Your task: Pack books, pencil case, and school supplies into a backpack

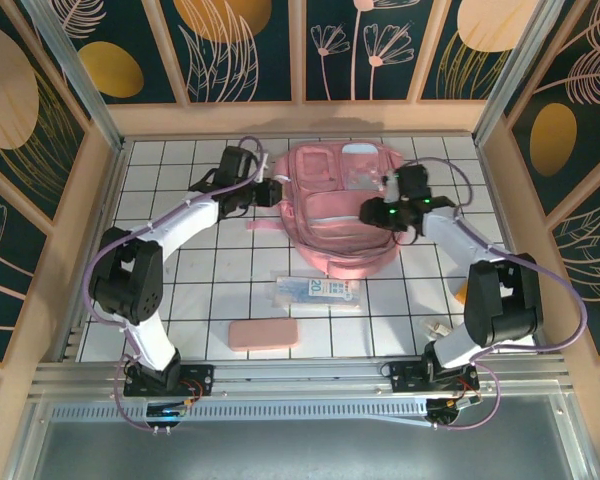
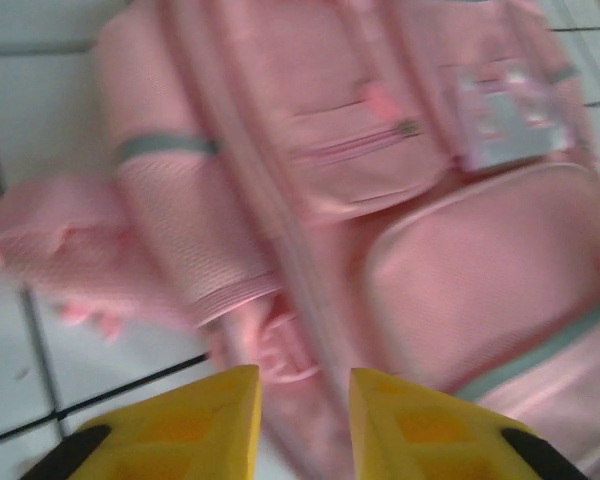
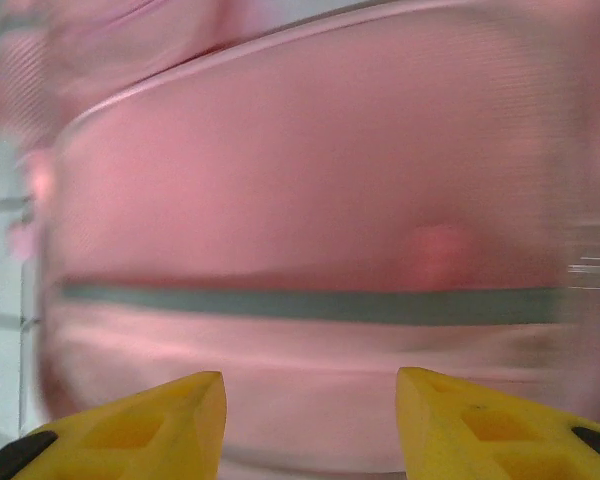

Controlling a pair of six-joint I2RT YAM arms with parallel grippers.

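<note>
The pink backpack [image 1: 332,228] is lying flat on the far middle of the white tiled bench [image 1: 210,270], its front pockets facing up and a pink strap [image 1: 263,226] trailing off its left side. The left gripper [image 1: 276,192] is hovering at the left edge of the bag, just beside its upper side. In the left wrist view its yellow fingers [image 2: 195,425] are standing apart with nothing between them, and they are pointing at the bag's side pocket and a grey strip [image 2: 166,146]. Whether they are touching the fabric cannot be told. The right gripper [image 1: 373,213] is hanging over the right half of the bag's front. In the right wrist view its fingers [image 3: 155,425] are partly open and empty, with a blurred pink pocket panel and a grey-green strip [image 3: 310,305] lying close ahead of them. Just beside the near edge of the bag, a long clear packet [image 1: 315,290] with blue-green print and a "20" is lying flat across the tiles. Nearer the arm bases and a little to the left, the salmon-pink pencil case [image 1: 263,334] is lying flat, apart from the packet. Both arms are reaching in from their mounts at the near edge of the bench, the left one bending in from the left and the right one from the right.
</note>
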